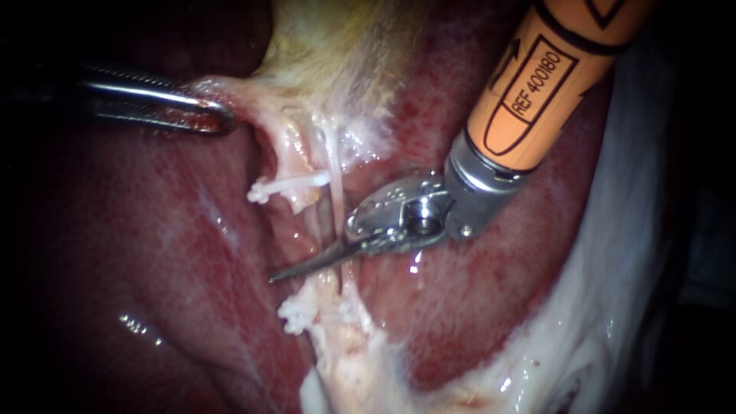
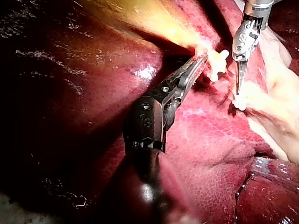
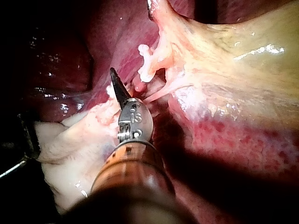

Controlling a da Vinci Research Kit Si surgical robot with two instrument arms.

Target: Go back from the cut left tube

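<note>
Right instrument (image 1: 285, 273) with blades seemingly closed, lying between clipped stumps of cut left tube (image 1: 300, 199), left instrument (image 1: 218, 116) jaws clamping gallbladder (image 1: 322, 69) tissue

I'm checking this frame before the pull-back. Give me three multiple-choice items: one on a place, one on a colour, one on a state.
1. Where does the tip of the right instrument lie?
A. between the upper clip and the lower clip
B. pressed on a gauze pad
C. out of view

2. What colour are both clips?
A. blue
B. white
C. black

3. The left instrument is:
A. open, holding nothing
B. shut on the gallbladder
C. shut on a needle

Answers:
1 A: in the endoscope view its closed blades point into the gap between the two clips.
2 B: both stand out white against the red liver.
3 B: pale tissue at the gallbladder's edge is held from both sides.
</note>
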